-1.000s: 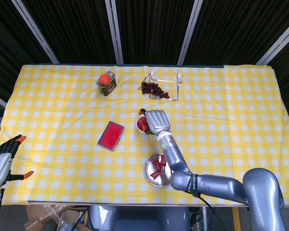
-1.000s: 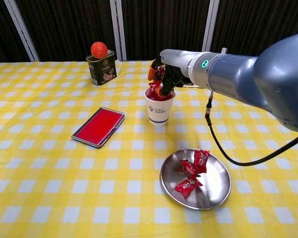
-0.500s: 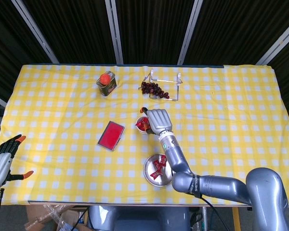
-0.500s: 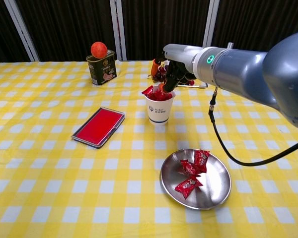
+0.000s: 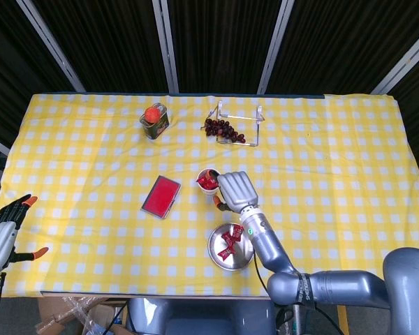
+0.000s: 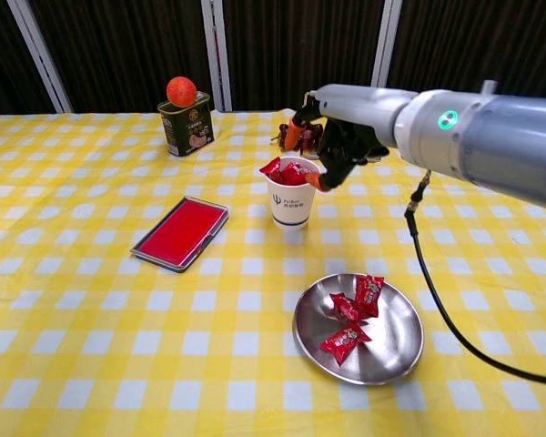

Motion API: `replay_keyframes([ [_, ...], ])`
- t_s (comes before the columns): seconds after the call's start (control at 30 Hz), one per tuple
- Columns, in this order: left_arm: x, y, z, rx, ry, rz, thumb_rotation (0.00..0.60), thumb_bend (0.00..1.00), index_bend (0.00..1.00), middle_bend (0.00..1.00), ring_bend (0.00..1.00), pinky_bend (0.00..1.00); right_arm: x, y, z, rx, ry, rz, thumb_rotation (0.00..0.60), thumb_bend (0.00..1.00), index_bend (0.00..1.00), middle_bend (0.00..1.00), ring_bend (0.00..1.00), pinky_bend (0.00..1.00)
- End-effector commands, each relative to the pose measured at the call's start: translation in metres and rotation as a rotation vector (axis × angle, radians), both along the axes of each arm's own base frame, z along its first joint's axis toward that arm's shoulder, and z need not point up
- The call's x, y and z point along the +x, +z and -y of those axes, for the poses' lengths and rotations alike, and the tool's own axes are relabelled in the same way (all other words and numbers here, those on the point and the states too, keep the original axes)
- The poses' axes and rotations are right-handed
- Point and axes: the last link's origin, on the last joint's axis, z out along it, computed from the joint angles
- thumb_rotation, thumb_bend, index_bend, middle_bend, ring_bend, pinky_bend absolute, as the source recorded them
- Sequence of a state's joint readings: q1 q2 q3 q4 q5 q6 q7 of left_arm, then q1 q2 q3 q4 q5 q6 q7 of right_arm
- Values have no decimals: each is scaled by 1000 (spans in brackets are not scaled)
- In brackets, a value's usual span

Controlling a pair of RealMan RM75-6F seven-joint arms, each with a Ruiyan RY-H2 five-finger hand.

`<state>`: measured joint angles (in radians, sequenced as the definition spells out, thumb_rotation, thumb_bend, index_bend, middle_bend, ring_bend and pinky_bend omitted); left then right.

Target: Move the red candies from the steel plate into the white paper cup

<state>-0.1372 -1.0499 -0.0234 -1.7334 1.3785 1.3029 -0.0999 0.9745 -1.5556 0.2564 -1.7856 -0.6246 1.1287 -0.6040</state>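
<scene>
Candies point(image 6: 291, 170) in red wrappers are showing above the rim of the white paper cup point(image 6: 292, 202), which is standing upright on the yellow checked tablecloth point(image 6: 91, 300). Cup is carrying a small dark logo with a line of print beside it; the print is too small to read. Three more red candies point(image 6: 352, 314) are lying in the steel plate point(image 6: 396, 350), which is sitting nearer the table's front edge, apart from the cup.

Right hand point(image 6: 338, 146) is hovering just beside the cup, at its right rim, fingers loosely curled downward with orange fingertips point(image 6: 294, 133) showing; nothing is visible in its grasp. From the head view the same hand point(image 5: 236, 189) is sitting just right of the cup point(image 5: 207, 181). A green indicator light is glowing on the forearm.

Left hand point(image 5: 5, 234) is resting off the table's near left corner, fingers spread apart, holding nothing.

Other items: a flat red case point(image 6: 180, 232) with a metallic edge is lying left of the cup. A dark green tin point(image 6: 186, 127) with a printed label, not legible, is standing further back with an orange-red ball point(image 6: 181, 90) on top. A bunch of dark grapes point(image 5: 223, 129) is lying by a clear stand point(image 5: 239, 120) behind the cup.
</scene>
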Motion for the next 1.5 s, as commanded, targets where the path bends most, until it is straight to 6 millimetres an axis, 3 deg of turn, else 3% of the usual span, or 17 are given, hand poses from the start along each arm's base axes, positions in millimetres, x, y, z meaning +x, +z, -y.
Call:
replay_keyframes([
  [0.03,0,0,0,6,-5,-1,600,44,0,0,0,0,-25,5,-29,42,2,-58,600,441,285,804,830,923],
  [0.27,1,0,1,13,-16,-8,600,44,0,0,0,0,-48,-8,-62,99,14,-116,600,397,285,804,829,923],
  [0.67,1,0,2,24,-24,-18,600,44,0,0,0,0,-66,-39,-94,147,17,-130,600,386,372,804,830,923],
  [1.33,0,0,2,24,-17,-14,600,44,0,0,0,0,-73,-55,-85,151,-32,-98,600,386,374,804,830,923],
  [1.5,1,0,2,23,-17,-15,600,44,0,0,0,0,-76,-60,-81,152,-52,-101,600,386,428,804,830,923],
])
